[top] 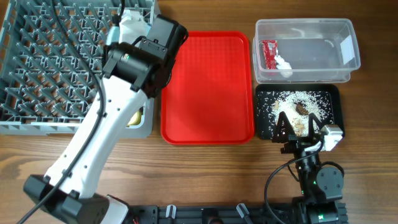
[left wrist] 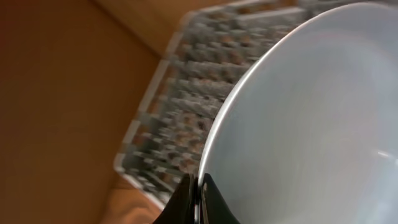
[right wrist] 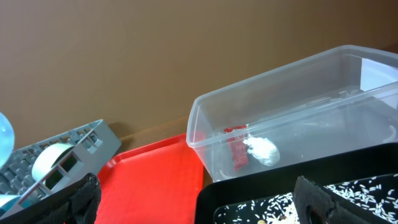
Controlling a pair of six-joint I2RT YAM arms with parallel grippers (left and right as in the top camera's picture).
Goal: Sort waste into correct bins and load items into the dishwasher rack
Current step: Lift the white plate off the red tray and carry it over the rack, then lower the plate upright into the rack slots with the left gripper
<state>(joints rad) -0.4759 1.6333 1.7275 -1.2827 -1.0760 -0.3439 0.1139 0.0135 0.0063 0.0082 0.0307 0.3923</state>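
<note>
My left gripper [left wrist: 200, 193] is shut on the rim of a pale blue dish [left wrist: 311, 124]; I cannot tell whether it is the plate or a bowl. It holds the dish over the right side of the grey dishwasher rack [top: 43, 62], also in the left wrist view [left wrist: 180, 93]. From overhead my left arm [top: 132, 25] hides the dish. A yellow cup [top: 134, 117] sits in the rack's front right corner. My right gripper [top: 296, 127] is open and empty over the front of the black tray [top: 267, 127], which holds rice and brown scraps [top: 300, 109]. The clear tub [top: 348, 37] holds the red-and-white wrapper [top: 268, 53].
The red serving tray [top: 208, 87] lies between the rack and the bins, bare. A white crumpled lump [top: 284, 66] lies beside the wrapper in the tub. The right wrist view shows the tub [right wrist: 205, 130], the red tray [right wrist: 155, 168] and the rack's corner [right wrist: 93, 140].
</note>
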